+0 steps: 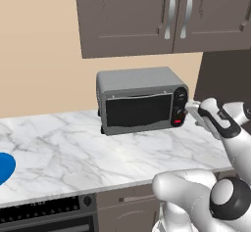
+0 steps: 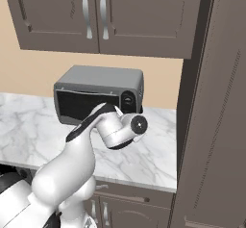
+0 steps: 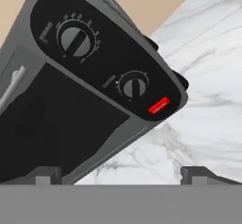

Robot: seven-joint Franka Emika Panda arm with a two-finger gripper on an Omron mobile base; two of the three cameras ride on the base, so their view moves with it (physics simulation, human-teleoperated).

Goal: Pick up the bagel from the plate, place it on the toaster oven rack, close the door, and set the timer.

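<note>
Your gripper (image 3: 121, 176) hangs empty with its two dark fingertips (image 3: 45, 175) set wide apart, aimed at the control end of the toaster oven (image 1: 139, 99). In the hand view the oven's black control panel (image 3: 106, 57) runs diagonally across the picture, carrying an upper dial (image 3: 75, 39), a lower dial (image 3: 133, 86) and a red button (image 3: 159, 105) below them. Neither fingertip touches the panel; you can see marble between them and the oven's lower edge.

From the left base view, your hand sits just beside the oven's right end, level with the dials. The door (image 1: 138, 110) stands upright and shut against the front, its thin silver handle bar (image 1: 137, 97) along the top of the dark glass. The oven stands near the back edge of the marble counter (image 1: 88, 152), toward its right end, under the brown wall cabinets (image 1: 162, 15).

Look to the counter's left end near the front edge and you will find a sliver of the blue plate (image 1: 6, 167), cut off by the picture's edge. Behind the dark glass you cannot make out the bagel or the rack.

A tall brown cabinet (image 2: 216, 126) rises at the counter's right end.
</note>
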